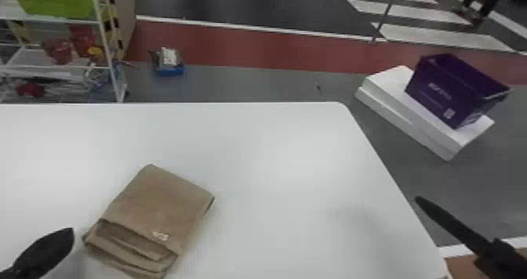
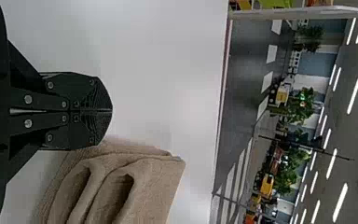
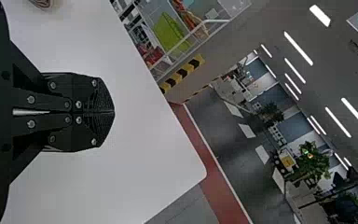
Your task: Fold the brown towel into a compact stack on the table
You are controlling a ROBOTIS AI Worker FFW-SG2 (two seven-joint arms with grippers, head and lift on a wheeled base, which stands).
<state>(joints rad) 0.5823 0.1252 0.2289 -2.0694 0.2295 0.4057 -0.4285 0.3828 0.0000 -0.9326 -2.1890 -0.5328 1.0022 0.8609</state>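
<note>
On the near part of the white worktop, well apart from its far edge, right edge and far right corner, lies the brown towel, folded into a thick oblong. The left gripper is the nearer by far: the towel sits just beside it, to the robot's right and, over most of its length, farther out towards the far edge. Its long axis runs aslant, from the near left to the far right, with the looped layers at the near-left end, close to that gripper. Any coming touch or press would therefore likely go rightwards from the left claw, along those layers. Both claws are narrow, fingers pressed together with nothing between them. The right gripper is well apart from the towel, out by the worktop's right edge in the head view.

Counted: one towel, with one pale label on its upper face; two grippers; one worktop. On the floor past the right edge stands one purple bin, resting on white slabs. The stack already looks compact, so I judge that little beyond squaring or flattening remains.
</note>
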